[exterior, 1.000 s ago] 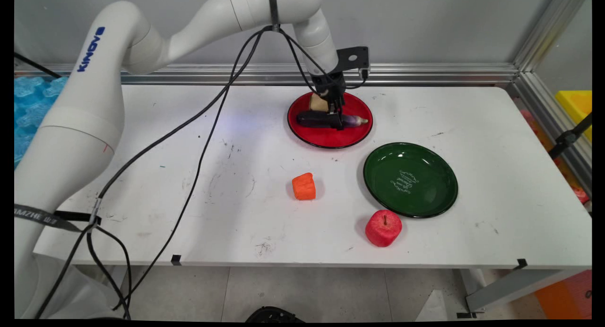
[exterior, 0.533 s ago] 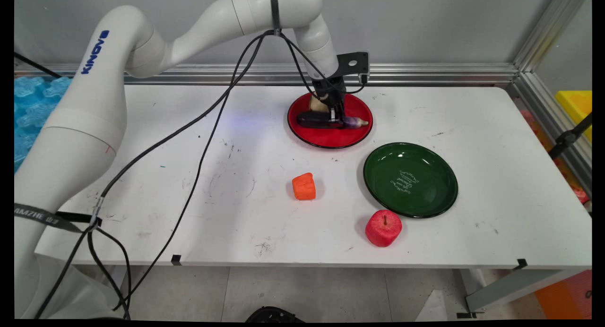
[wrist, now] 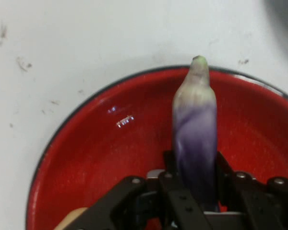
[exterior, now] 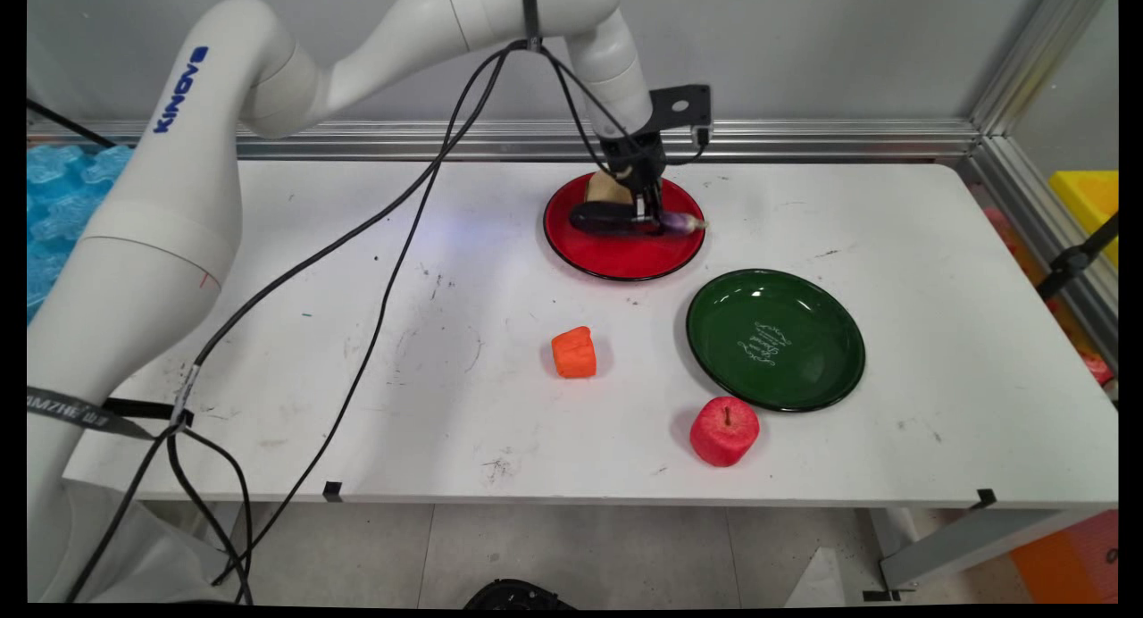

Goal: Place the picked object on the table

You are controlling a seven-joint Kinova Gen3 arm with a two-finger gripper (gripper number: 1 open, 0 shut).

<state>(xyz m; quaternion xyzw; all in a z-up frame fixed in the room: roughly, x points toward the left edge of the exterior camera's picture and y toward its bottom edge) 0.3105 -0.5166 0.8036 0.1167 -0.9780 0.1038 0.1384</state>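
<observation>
My gripper [exterior: 649, 218] is shut on a dark purple eggplant [exterior: 616, 218] and holds it level just above the red plate [exterior: 616, 256] at the table's far middle. In the hand view the eggplant [wrist: 196, 129] runs up between the fingers [wrist: 170, 165], its pale tip pointing away, with the red plate [wrist: 110, 158] below it. A tan rounded piece [exterior: 604, 187] sits on the plate's far side, behind the gripper.
An empty green plate [exterior: 775, 339] lies to the right and nearer. An orange block [exterior: 573, 352] sits mid-table and a red apple [exterior: 724, 430] near the front edge. Black cables hang from the arm across the table's left half.
The gripper has risen a little and shifted right, lifting the eggplant off the red plate; one second ago the eggplant lay lower on the plate.
</observation>
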